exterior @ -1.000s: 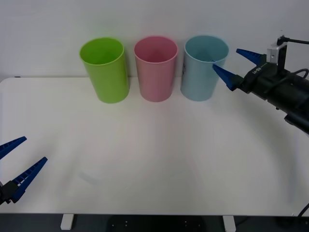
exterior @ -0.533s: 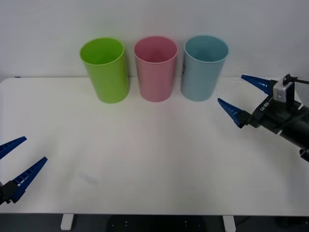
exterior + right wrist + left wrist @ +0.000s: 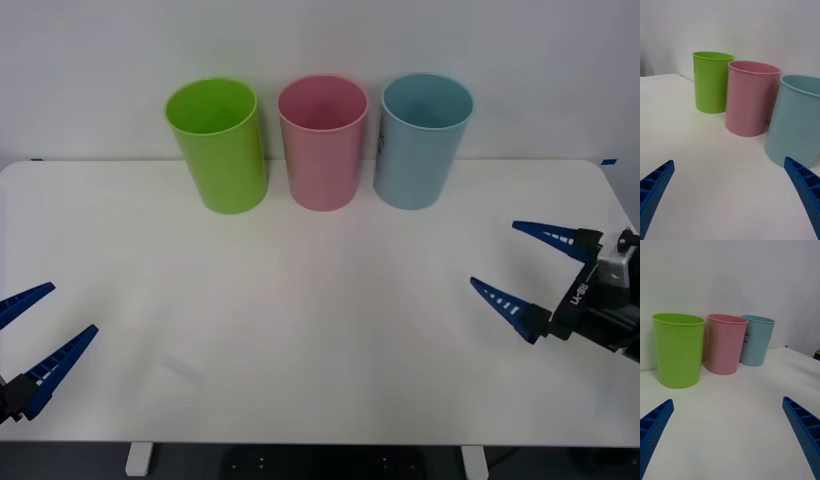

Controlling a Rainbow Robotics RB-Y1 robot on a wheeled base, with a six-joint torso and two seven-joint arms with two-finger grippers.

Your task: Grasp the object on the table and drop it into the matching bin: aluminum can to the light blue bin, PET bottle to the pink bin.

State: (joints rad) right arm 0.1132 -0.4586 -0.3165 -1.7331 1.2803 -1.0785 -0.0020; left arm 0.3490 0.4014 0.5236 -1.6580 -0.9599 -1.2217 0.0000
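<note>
The aluminum can is out of view. At the back of the white table (image 3: 320, 310) stands the light blue bin (image 3: 420, 150) (image 3: 797, 127) (image 3: 754, 341), with the pink bin (image 3: 323, 150) (image 3: 748, 101) (image 3: 723, 347) to its left. My right gripper (image 3: 493, 253) (image 3: 729, 161) is open and holds nothing; it hovers high over the table's right side, well in front of the light blue bin. At the front left edge my left gripper (image 3: 75, 307) (image 3: 728, 400) is also open, with nothing between its fingers.
A lime green bin (image 3: 222, 150) (image 3: 710, 84) (image 3: 677, 352) stands left of the pink one, so three bins line the back wall. A plain wall rises right behind them.
My right gripper, still open, has drawn back from beside the light blue bin's rim, down and toward the table's front right. The left arm has not moved.
</note>
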